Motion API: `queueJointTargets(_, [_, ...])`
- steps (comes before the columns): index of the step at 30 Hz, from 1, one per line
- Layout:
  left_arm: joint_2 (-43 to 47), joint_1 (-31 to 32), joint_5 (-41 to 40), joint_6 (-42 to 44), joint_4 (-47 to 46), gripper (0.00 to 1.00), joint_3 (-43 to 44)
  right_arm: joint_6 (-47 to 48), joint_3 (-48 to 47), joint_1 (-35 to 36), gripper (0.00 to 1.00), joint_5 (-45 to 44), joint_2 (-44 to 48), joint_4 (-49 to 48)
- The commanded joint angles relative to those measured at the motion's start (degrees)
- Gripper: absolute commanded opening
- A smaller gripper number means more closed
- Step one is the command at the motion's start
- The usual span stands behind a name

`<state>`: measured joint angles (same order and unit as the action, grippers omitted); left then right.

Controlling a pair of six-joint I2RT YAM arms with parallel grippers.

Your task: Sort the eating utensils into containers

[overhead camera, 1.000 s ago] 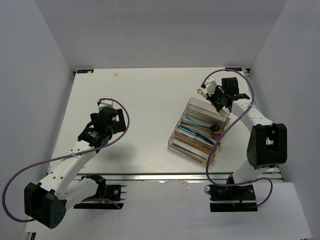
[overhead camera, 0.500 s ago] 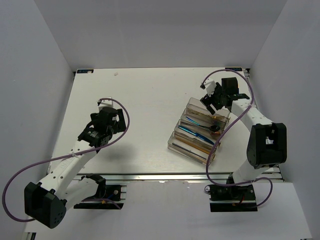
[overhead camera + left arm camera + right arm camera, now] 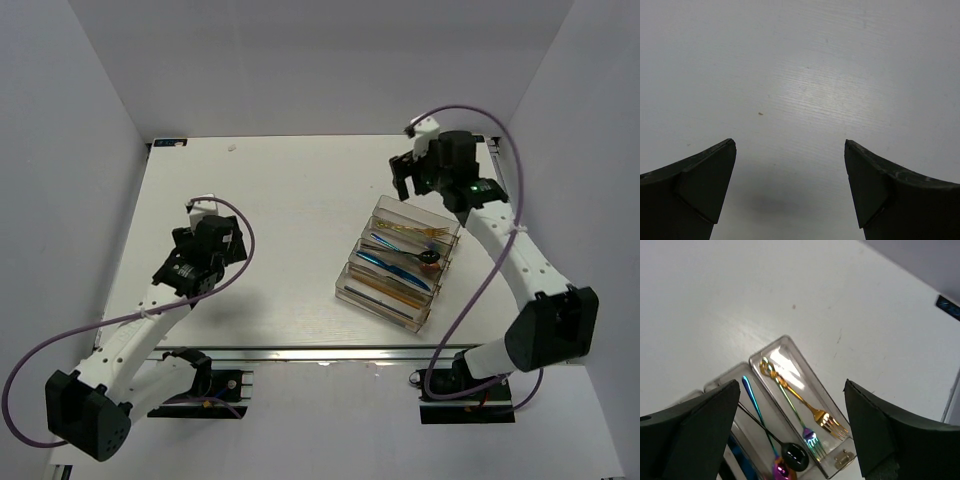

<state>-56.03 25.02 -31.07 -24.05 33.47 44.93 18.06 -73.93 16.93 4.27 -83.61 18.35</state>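
Start at the near-left part of the table (image 3: pixel 290 200). Locate the left gripper (image 3: pixel 789 144) there, pointed down at bare surface, spread to full width, holding nothing. Read this as a parked pose: well apart from the tray and out of the working arm's path.

Move on to the tray (image 3: pixel 341 292), set at an angle near the right edge, about midway between the near and far edges. Expect slim pieces in the two nearest compartments, too small in the overhead view to identify. Note the blue knife (image 3: pixel 395 268) lying lengthwise in a middle compartment. Find the black spoon (image 3: pixel 795 455) one compartment farther out, bowl toward the right edge, just beside the iridescent-handled spoon (image 3: pixel 756 410).

Check the farthest compartment: gold fork (image 3: pixel 824 419) and iridescent fork (image 3: pixel 810 436) side by side, tines at the same end. Judge the layout deliberate: like with like, and lengthwise because of the narrow channels.

Finish at the right gripper (image 3: pixel 791 384), raised above the table just beyond that farthest compartment, toward the far right corner. Confirm a wide-open stance with nothing gripped. Judge placement into this compartment complete. For any withdrawal, keep clear of the tray wall to avoid shifting the sorted pieces.
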Motion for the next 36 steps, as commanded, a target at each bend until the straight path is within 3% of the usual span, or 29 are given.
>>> queueJointTargets(1, [4.3, -0.1, -9.4, -3.5, 1.6, 0.98, 3.6, -18.7, -3.5, -0.7, 0.89, -8.8, 6.3, 4.1])
queueJointTargets(6, [8.4, -0.1, -18.0, -5.0, 4.4, 0.98, 6.6, -24.0, 9.8, -0.7, 0.89, -11.8, 23.7, -0.1])
queueJointTargets(10, [11.3, -0.1, -24.1, -3.8, 6.6, 0.98, 9.9, -24.5, 14.3, -0.7, 0.89, -21.5, 33.8, 6.2])
queueJointTargets(16, [17.0, -0.1, -28.9, -3.5, 6.5, 0.98, 8.9, -25.0, 21.4, -0.6, 0.89, -22.0, 49.0, 11.1])
queueJointTargets(19, [21.0, -0.1, -29.7, -3.2, 4.9, 0.98, 5.6, -24.8, 24.2, -0.7, 0.89, -18.0, 53.4, 11.9])
queueJointTargets(24, [27.8, -0.1, -26.3, -2.6, 2.1, 0.98, -0.4, -24.7, 27.8, 1.0, 0.89, -18.9, 58.2, 11.0])
queueJointTargets(36, [30.2, -0.1, -23.2, -0.5, -0.3, 0.98, -2.4, -24.7, 28.6, 3.1, 0.89, -25.5, 59.7, 10.8])
